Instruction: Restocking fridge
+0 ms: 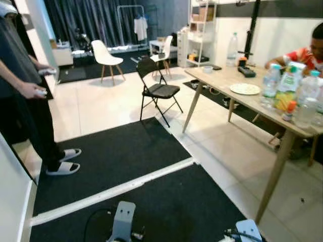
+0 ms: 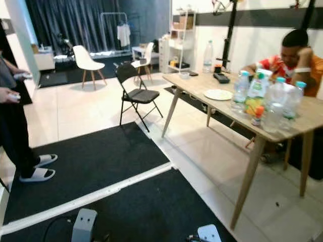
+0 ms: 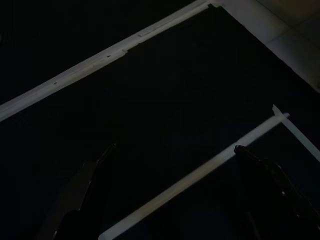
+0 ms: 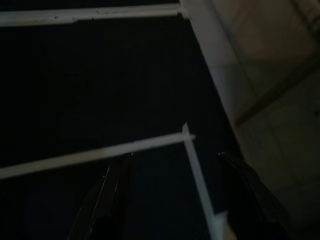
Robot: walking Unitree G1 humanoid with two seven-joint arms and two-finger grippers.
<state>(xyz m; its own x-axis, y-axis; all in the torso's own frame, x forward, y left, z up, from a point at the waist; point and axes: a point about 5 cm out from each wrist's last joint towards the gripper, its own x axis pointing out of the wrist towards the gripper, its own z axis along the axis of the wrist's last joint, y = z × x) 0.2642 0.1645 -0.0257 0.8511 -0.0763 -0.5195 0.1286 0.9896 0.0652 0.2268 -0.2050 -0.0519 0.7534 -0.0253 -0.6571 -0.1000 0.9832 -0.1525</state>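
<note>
Hanging open and empty over black mats, both tools point down at the floor.

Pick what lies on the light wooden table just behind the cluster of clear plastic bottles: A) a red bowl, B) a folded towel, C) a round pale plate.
C: a round pale plate rests on the light wooden table, beyond the cluster of clear plastic bottles at its near end.

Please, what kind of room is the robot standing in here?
Probably a studio-like room in a home or a test space: a wooden table with bottles and a plate, a black folding chair, and dark curtains with a clothes rack at the back.
</note>
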